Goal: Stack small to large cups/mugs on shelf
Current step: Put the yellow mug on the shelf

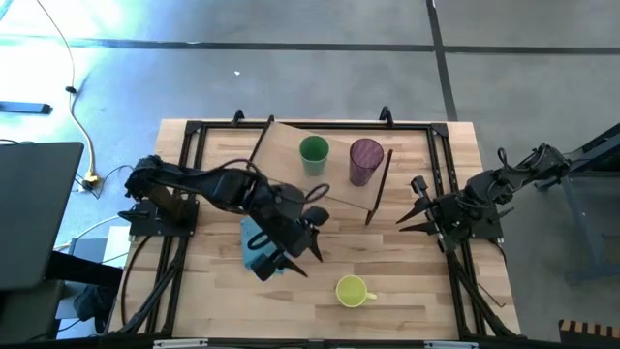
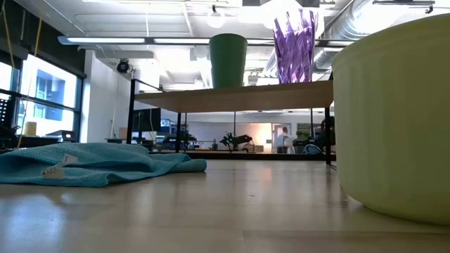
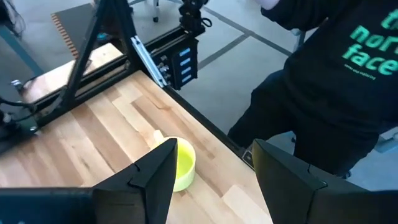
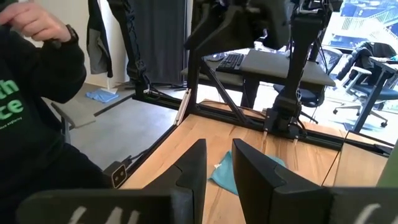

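The green cup [image 1: 313, 151] and the purple tumbler [image 1: 365, 161] stand upright side by side on the light-wood shelf [image 1: 341, 190] at the table's far middle; both also show in the low view, the cup [image 2: 228, 60] and the tumbler [image 2: 295, 46] on the shelf board [image 2: 239, 95]. The yellow mug [image 1: 352, 290] stands on the tabletop near the front edge. My left gripper [image 1: 291, 262] is open above the table, left of and a little beyond the mug, which shows between its fingers in the left wrist view [image 3: 179, 165]. My right gripper [image 1: 411, 205] is nearly shut and empty, right of the shelf.
A light blue cloth [image 1: 258, 240] lies crumpled on the table under my left arm, also in the low view [image 2: 91, 163]. A person in a dark sweatshirt [image 3: 336, 81] stands at the table's near edge. The black frame [image 1: 455, 194] runs around the tabletop.
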`<move>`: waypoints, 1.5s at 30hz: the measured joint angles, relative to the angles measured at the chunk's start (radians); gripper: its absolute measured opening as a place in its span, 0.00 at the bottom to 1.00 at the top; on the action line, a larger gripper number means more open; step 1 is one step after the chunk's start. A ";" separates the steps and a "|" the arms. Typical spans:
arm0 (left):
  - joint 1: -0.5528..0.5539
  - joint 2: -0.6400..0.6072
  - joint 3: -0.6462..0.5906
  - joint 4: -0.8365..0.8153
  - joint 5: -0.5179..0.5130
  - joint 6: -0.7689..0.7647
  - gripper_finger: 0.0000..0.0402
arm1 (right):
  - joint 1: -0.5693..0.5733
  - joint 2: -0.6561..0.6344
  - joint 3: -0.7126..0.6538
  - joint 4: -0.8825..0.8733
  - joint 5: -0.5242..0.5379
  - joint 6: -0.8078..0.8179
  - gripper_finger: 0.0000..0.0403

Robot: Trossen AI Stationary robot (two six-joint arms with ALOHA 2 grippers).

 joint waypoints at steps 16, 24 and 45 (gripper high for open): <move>-0.082 0.000 -0.294 0.315 -0.017 -0.064 0.49 | 0.000 0.000 0.000 -0.014 -0.003 0.011 0.17; -0.115 0.000 -0.419 0.429 -0.017 -0.096 0.49 | 0.000 0.000 0.000 -0.039 -0.042 0.019 0.17; -0.126 0.000 -0.576 0.523 -0.204 -0.228 0.49 | 0.000 0.040 0.000 -0.121 -0.045 0.087 0.17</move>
